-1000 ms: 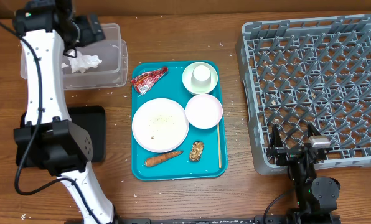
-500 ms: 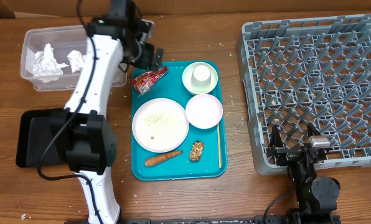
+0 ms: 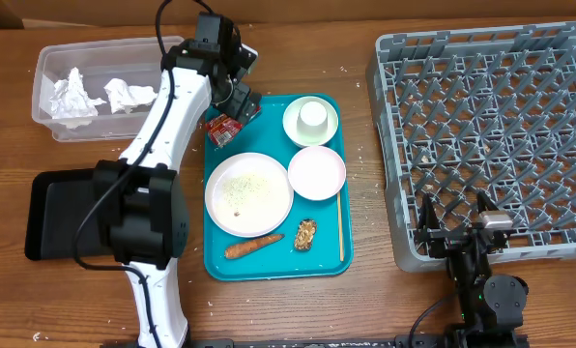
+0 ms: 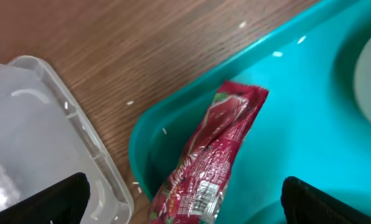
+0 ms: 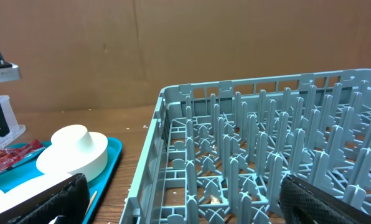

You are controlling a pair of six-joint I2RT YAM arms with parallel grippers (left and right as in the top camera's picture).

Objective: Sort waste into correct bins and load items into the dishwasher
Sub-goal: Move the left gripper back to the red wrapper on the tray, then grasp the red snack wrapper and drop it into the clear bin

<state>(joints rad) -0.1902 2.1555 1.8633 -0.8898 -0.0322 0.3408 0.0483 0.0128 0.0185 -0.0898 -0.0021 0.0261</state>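
The red-and-white wrapper (image 3: 228, 127) (image 4: 215, 155) lies at the teal tray's back left corner. My left gripper (image 3: 236, 102) (image 4: 185, 208) hovers just above it, open wide, one finger on each side of the wrapper and not touching it. Two crumpled napkins (image 3: 75, 94) lie in the clear tub (image 3: 177, 53) (image 4: 30, 137). On the tray are the white plate (image 3: 248, 193) with rice grains, a small bowl (image 3: 317, 173), a cup (image 3: 313, 115) inside a white bowl, a carrot (image 3: 253, 247), a brown lump (image 3: 305, 233) and chopsticks (image 3: 341, 227). My right gripper (image 3: 454, 209) (image 5: 185, 205) rests open at the grey rack's (image 3: 491, 126) (image 5: 266, 149) front edge.
The black tray (image 3: 51, 213) lies at the left under my left arm. The teal tray (image 3: 269, 269) sits in the middle, between the tub and the rack. Rice grains are scattered on the wood around the tray.
My left arm has swung right from over the clear tub to above the wrapper. The right arm has not moved.
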